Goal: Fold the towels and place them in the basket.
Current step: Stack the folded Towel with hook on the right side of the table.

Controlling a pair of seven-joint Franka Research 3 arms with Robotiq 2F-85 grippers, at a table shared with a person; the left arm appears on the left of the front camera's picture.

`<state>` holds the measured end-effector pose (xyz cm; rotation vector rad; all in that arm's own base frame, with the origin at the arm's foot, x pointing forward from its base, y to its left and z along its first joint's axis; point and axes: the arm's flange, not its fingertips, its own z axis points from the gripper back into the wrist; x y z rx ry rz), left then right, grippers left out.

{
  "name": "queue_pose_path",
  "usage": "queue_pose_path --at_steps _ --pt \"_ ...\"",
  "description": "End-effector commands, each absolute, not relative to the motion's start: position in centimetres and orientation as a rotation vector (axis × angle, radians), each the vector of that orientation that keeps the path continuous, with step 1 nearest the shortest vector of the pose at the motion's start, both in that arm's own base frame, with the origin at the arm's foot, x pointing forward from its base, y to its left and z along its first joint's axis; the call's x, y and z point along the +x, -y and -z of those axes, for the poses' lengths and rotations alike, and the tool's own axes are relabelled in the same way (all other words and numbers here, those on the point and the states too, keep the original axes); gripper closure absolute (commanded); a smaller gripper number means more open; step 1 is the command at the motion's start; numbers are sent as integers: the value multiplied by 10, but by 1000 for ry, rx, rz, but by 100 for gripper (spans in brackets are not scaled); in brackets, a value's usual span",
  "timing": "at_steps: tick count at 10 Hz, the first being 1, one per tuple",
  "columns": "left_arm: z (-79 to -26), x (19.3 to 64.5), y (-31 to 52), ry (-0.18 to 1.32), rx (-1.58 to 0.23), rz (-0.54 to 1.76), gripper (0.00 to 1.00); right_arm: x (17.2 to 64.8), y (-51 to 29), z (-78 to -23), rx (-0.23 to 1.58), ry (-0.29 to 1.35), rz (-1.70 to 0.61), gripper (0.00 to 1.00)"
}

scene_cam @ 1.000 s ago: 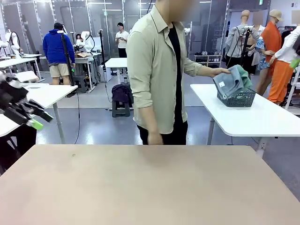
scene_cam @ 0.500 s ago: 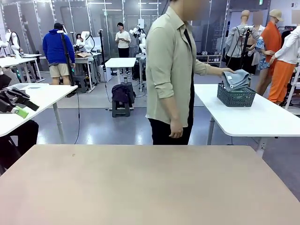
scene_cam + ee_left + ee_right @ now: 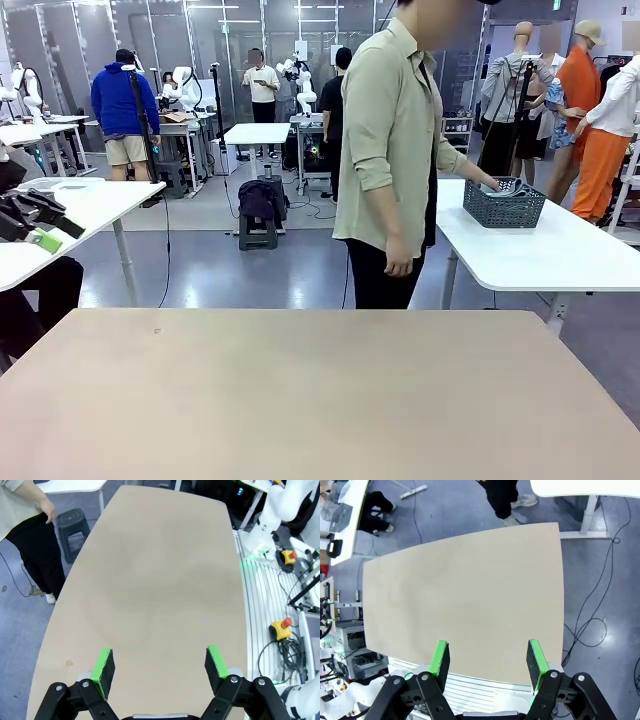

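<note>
Front view: the dark grey mesh basket (image 3: 504,203) sits on a white side table (image 3: 540,250) beyond the beige work table (image 3: 320,390), the person's hand (image 3: 492,184) touching the folded towels (image 3: 508,187) inside it. Left wrist view: left gripper (image 3: 160,662) spread wide above bare tabletop, empty. Right wrist view: right gripper (image 3: 486,661) likewise spread and empty.

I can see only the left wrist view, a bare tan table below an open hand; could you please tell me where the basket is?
Observer: The basket stands on a white side table beyond yours, at the far right of the front view.
Operator: Thank you. Is anything in it?
Observer: A pale cloth shows at its top, and the person's hand reaches to it.
Operator: And the robot's right hand?
Observer: The right hand hangs open over the tan table, holding nothing.
</note>
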<state>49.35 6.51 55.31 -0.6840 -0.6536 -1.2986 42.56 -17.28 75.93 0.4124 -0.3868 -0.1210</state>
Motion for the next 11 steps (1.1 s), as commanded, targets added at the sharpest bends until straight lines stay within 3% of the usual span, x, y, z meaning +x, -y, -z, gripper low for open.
queue_pose_path --at_steps 1,11 --pt "-556 493 -66 660 -677 1302 8 424 172 -760 403 388 133 22" --pt "-556 493 -66 660 -677 1302 8 424 172 -760 403 388 133 22"
